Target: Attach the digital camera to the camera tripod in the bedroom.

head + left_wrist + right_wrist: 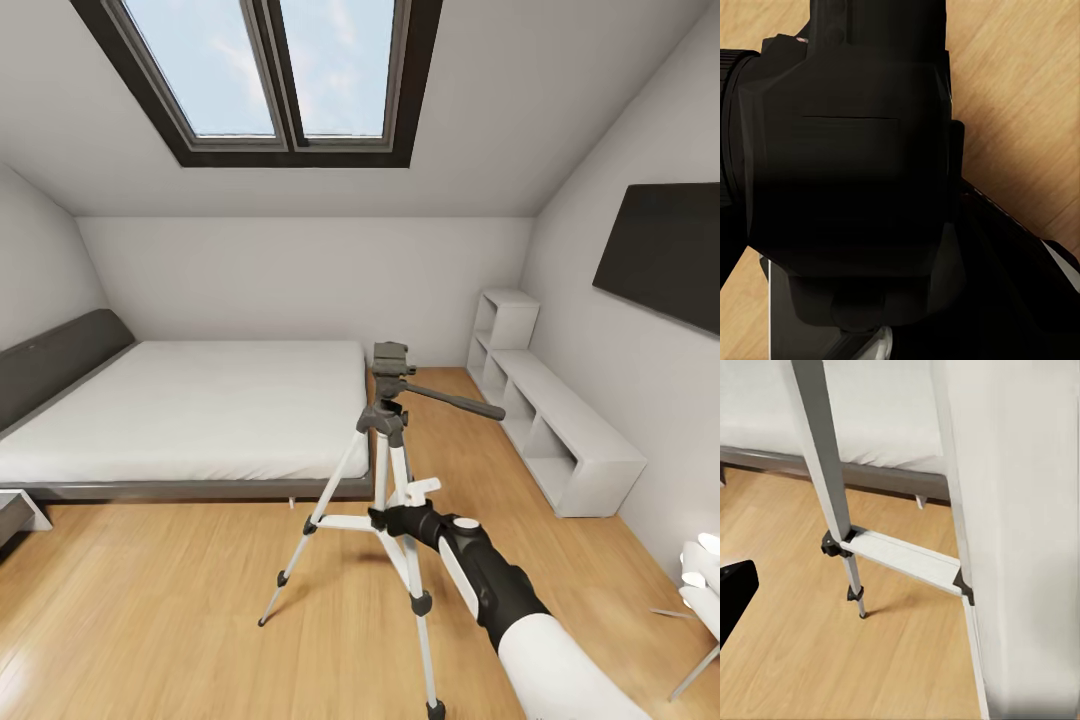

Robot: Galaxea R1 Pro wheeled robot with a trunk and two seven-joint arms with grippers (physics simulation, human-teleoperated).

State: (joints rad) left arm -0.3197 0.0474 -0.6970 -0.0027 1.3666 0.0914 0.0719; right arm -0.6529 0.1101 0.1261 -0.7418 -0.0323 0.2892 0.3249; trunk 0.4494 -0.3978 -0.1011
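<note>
The camera tripod stands on the light wood floor in front of the bed, with its dark grey head bare and its pan handle pointing right. My right gripper is low at the tripod's centre, where the leg braces meet. In the right wrist view one black fingertip sits far to the side, so the jaws look open, beside a silver leg, a brace and a close white column. The digital camera, black and boxy, lies right against the left wrist view, held in my left gripper.
The grey bed with its white mattress lies behind the tripod. A low white shelf unit runs along the right wall under a black wall panel. A skylight is overhead. A white object on thin grey legs stands at the right edge.
</note>
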